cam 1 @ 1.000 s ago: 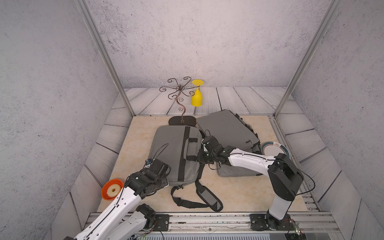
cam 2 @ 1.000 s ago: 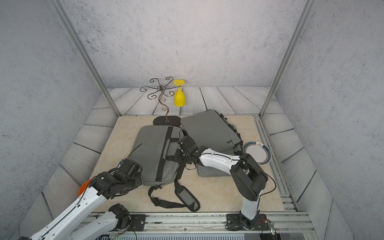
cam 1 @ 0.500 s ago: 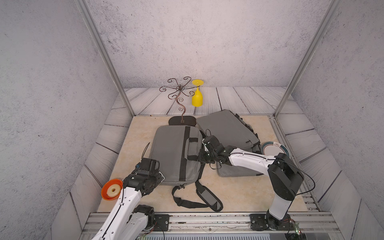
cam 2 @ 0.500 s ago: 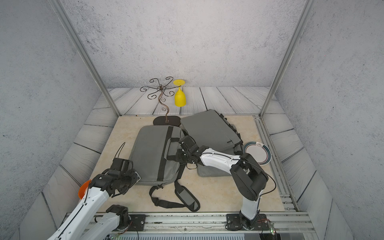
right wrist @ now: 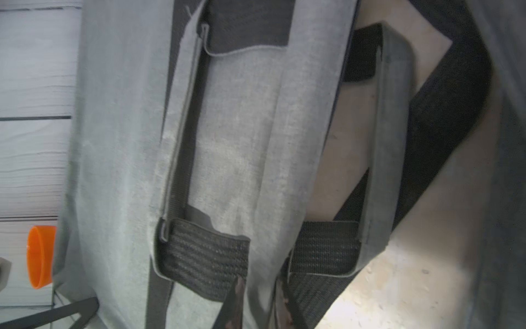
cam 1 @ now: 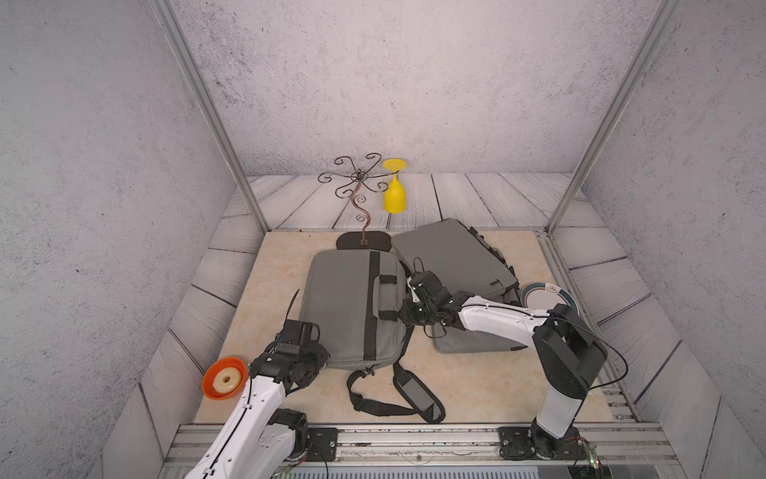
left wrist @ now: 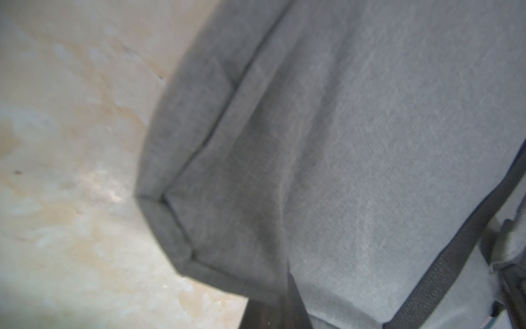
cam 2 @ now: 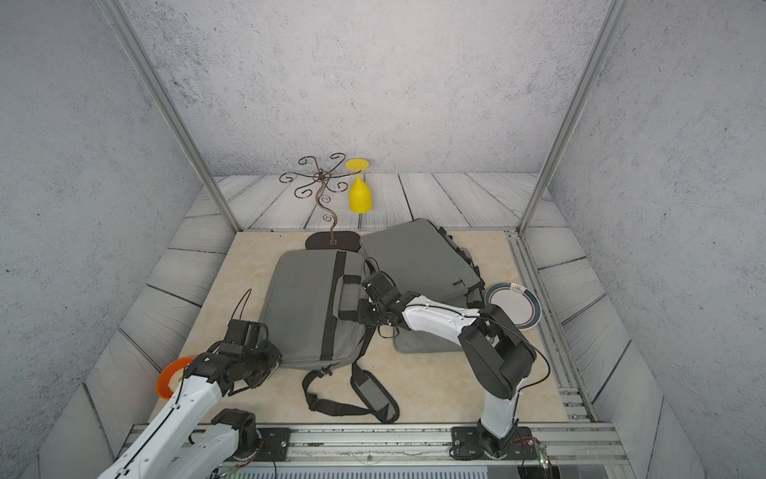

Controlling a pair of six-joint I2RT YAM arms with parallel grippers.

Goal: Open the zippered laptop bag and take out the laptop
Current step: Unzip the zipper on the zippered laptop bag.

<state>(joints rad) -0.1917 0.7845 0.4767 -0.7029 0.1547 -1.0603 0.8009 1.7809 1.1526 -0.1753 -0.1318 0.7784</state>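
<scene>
Presently both arms are working on the laptop bag, which is lying flat on the bench. No zip pull and no laptop are showing, so the bag is judged unopened and the laptop inside it.

Left gripper: clenched at the bag's nearest corner. In the wrist view one finger is pressing on grey cloth; whether a fold is caught cannot be made out.

Right gripper: part-way released, fingers standing slightly apart with a strip of the bag's edge between them, right beside the carry handle.

Risks, as judged:
- The right gripper is sitting among webbing, so it may seize the handle or the shoulder strap instead of the zip pull.
- If the left gripper is clamping nothing, any pull will be dragging the whole bag, not the zip.
- A second grey bag is lying just behind the right gripper, and a plate beside that arm's elbow; a wide sweep could shove either.
- An orange bowl is sitting just beside the left forearm.

Pose: the left arm is reaching low and forward, wrist tipped down. The right arm is rising from its base, elbow folded high, forearm stretching low across the bench towards the bag.
</scene>
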